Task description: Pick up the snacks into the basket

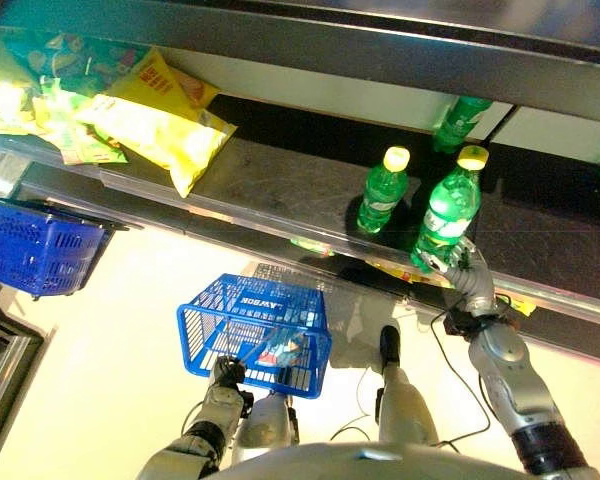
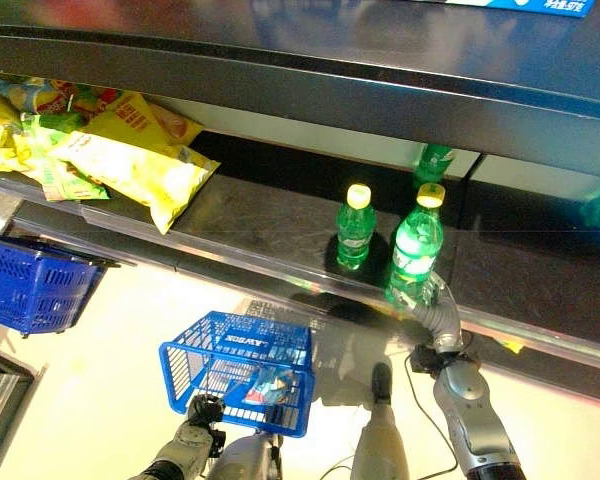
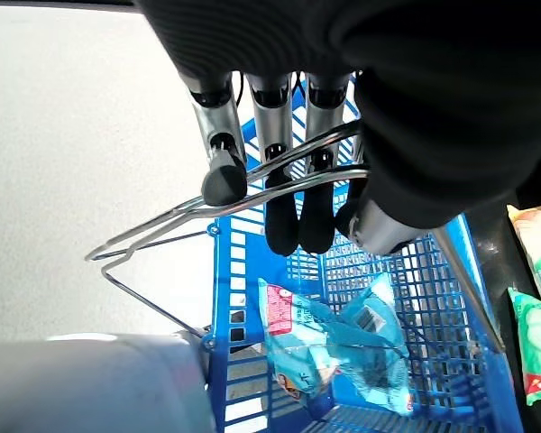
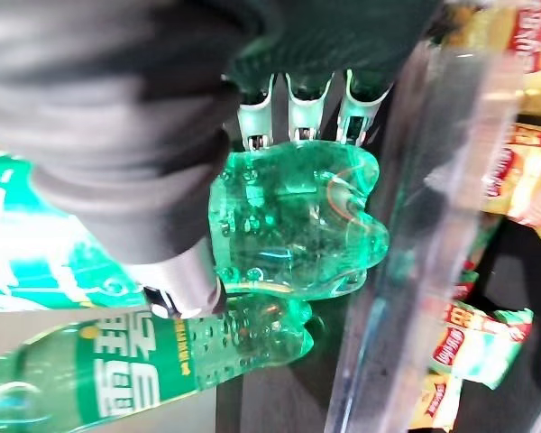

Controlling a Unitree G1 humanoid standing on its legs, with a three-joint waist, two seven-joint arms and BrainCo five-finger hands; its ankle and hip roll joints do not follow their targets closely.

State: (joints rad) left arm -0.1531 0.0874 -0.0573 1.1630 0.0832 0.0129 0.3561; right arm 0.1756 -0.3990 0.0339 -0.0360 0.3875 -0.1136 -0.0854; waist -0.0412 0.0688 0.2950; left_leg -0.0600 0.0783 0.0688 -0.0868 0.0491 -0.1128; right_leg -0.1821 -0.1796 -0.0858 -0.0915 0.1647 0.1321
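Fingers of the right hand curl round a green bottle lifted off the shelf. Left hand clasps the wire handles of the blue basket, where a snack packet lies; yellow snack bags sit at the shelf's left end.

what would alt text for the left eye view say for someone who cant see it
The robot's right hand grips the base of a green bottle at a shelf's front edge, beside a second green bottle. Its left hand holds a blue basket by the handle, one snack packet inside. Yellow snack bags lie further left on the shelf.
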